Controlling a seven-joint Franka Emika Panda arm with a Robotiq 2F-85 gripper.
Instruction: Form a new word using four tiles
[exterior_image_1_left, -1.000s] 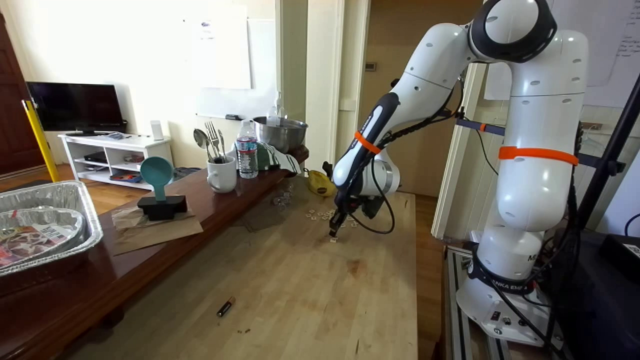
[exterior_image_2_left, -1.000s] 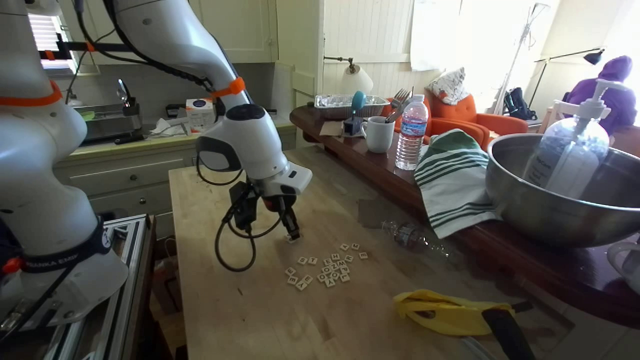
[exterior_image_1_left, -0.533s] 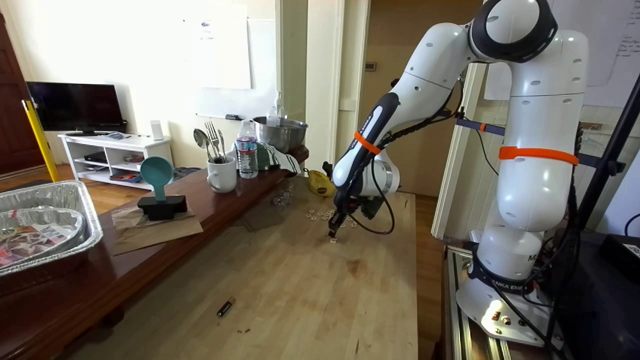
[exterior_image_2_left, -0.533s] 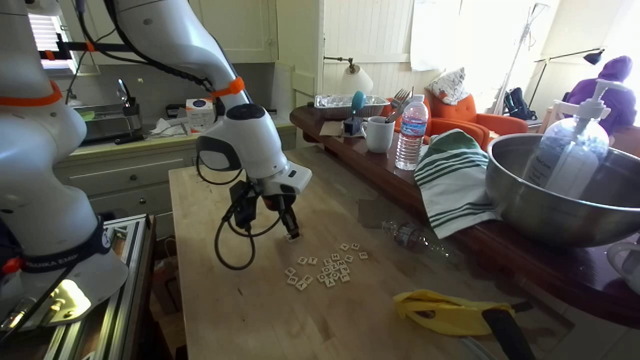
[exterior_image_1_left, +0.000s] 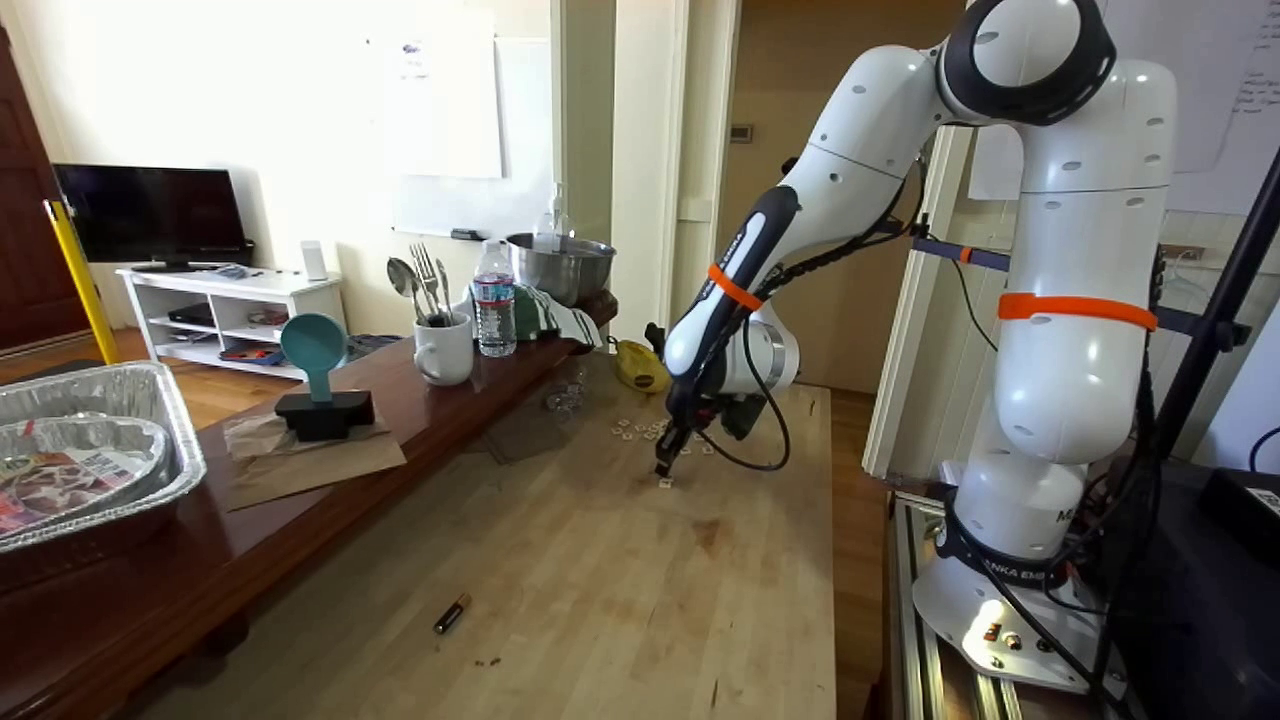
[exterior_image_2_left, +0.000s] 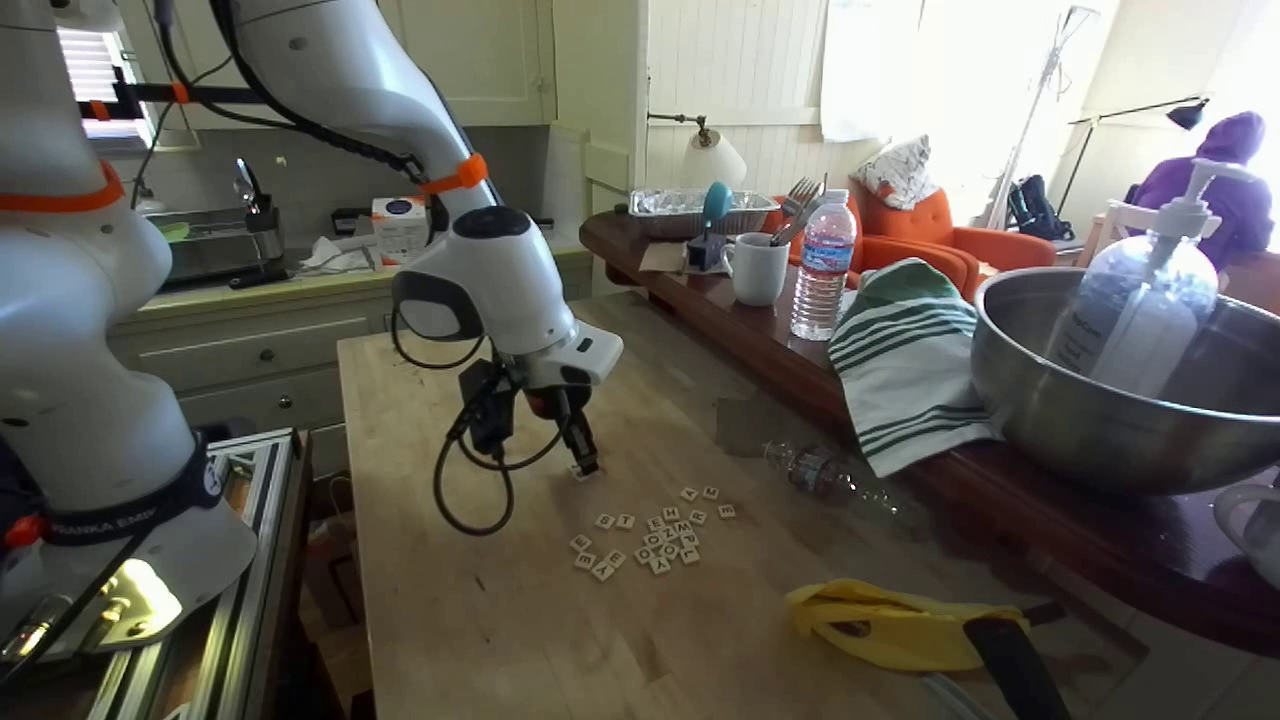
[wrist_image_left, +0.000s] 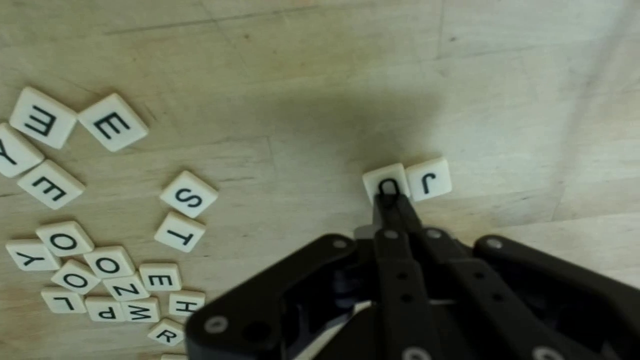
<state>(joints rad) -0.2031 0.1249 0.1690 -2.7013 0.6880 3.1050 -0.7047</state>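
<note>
My gripper (wrist_image_left: 392, 202) is shut, with its fingertips together over a cream letter tile (wrist_image_left: 372, 181) in the wrist view. The tips hide part of its letter, a rounded O or U. Contact with the tile is likely but not certain. A J tile (wrist_image_left: 430, 179) lies flat against its right side. S (wrist_image_left: 189, 194) and T (wrist_image_left: 180, 231) tiles lie to the left, with several E and Y tiles farther left and a cluster (wrist_image_left: 106, 262) at the lower left. The gripper also shows in both exterior views (exterior_image_1_left: 664, 468) (exterior_image_2_left: 588, 464), low at the wooden table, with the cluster (exterior_image_2_left: 668, 535) nearby.
An empty plastic bottle (exterior_image_2_left: 815, 470) and a yellow bag (exterior_image_2_left: 890, 630) lie on the table. A battery (exterior_image_1_left: 452, 613) lies near the front. A raised dark wooden counter (exterior_image_1_left: 400, 425) borders the table and carries a mug (exterior_image_1_left: 443, 350), a water bottle (exterior_image_1_left: 495, 310) and a metal bowl (exterior_image_2_left: 1110, 430).
My gripper, still shut, and the tile pair under it have shifted very slightly away from the tile cluster. The other tiles have not moved.
</note>
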